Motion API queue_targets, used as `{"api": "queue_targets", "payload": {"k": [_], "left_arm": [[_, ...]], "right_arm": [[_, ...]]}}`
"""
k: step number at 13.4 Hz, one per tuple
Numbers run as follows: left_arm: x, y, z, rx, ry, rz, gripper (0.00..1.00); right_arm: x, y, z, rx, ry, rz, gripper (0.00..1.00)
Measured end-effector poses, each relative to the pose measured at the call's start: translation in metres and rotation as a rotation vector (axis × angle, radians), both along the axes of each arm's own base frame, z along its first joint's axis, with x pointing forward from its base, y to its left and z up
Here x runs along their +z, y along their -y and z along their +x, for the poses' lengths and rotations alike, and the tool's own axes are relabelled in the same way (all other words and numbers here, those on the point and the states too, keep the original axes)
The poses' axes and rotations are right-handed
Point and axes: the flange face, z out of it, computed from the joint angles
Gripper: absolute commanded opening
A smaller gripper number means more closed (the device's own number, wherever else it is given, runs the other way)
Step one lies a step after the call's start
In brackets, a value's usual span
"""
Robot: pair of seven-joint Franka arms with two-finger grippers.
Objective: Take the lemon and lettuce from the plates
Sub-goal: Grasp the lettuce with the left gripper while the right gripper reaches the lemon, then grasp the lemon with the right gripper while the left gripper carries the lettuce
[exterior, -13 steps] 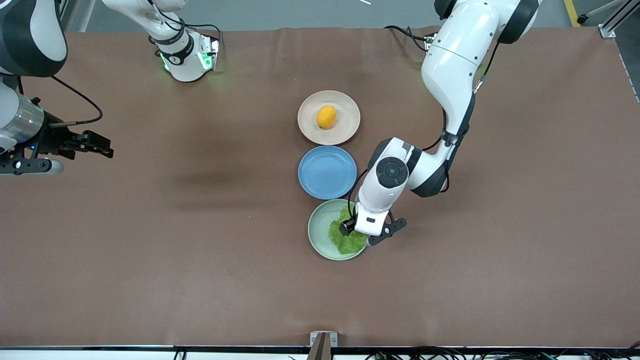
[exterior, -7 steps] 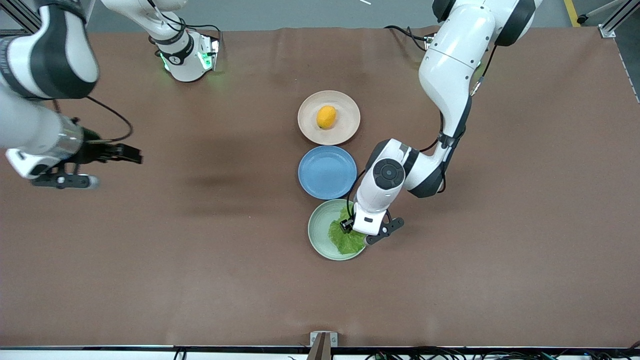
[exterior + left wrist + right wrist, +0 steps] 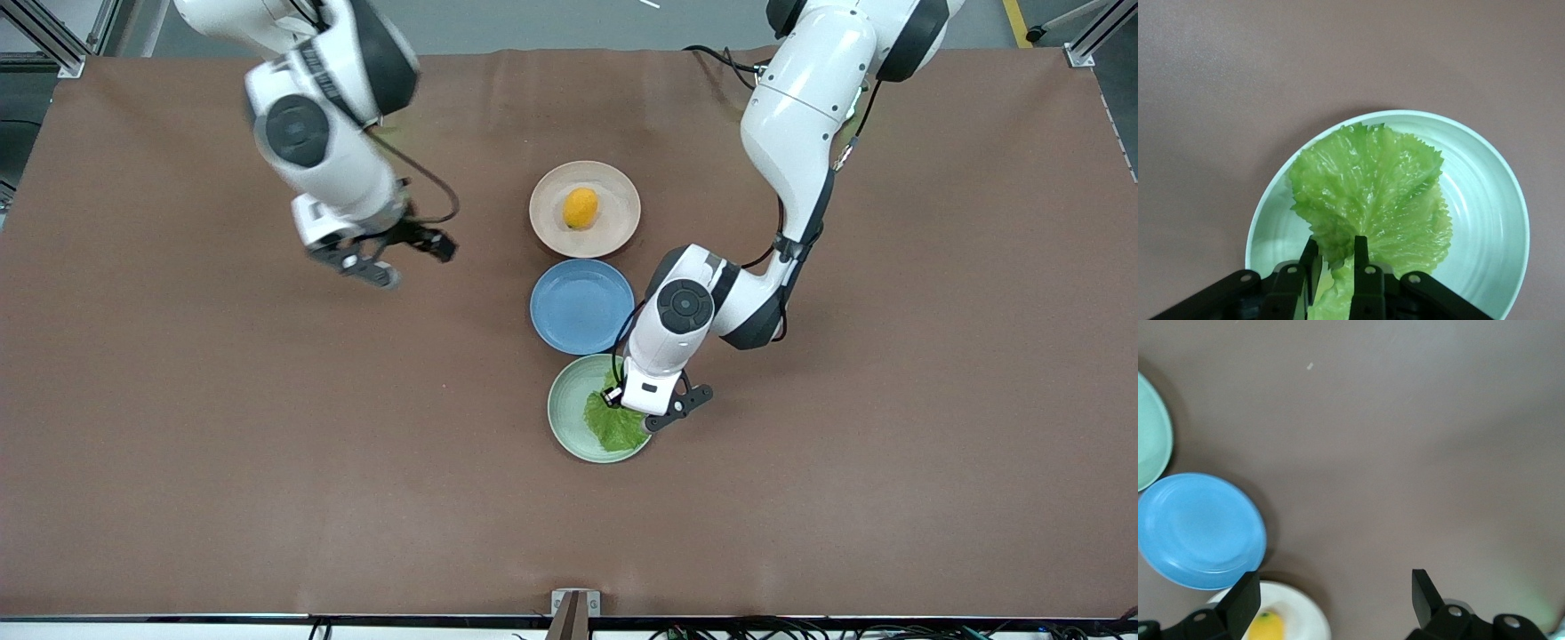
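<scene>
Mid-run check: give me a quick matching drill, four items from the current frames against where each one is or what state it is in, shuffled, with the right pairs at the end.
Column one:
1. lemon
2. lettuce
3. left gripper
4. right gripper

Column two:
A. open, over bare table toward the right arm's end
B. lying on the mint green plate
C. closing on the leaf's stem end
D. resting on the beige-pink plate

Pairs: 1-D, 2-B, 3-C, 4-A
</scene>
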Motion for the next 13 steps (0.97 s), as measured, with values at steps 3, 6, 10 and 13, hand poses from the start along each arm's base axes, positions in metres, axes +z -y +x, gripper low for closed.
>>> {"api": "queue_targets", "payload": {"k": [3,6,10,13], "left_arm": [[0.002,0.001,0.001,0.004,0.002,-0.003,0.02],[0.016,0.005,0.005,0.027,0.023,-0.022,0.02],[0.089,0.004,0.017,0.044,0.104,-0.079,0.02],[0.159,-0.036,0.024,0.069,0.108,-0.071,0.01]], "right_arm": [[-0.055,-0.082,-0.059,-0.092,0.039,0.006,1.0],[-0.119,-0.143,-0.107,-0.115,0.057,0.011,1.0],[-0.171,-0.172,-0.143,-0.089,0.057,-0.002,1.0],[-0.179,-0.181,-0.152,-0.074,0.069,0.011,1.0]]}}
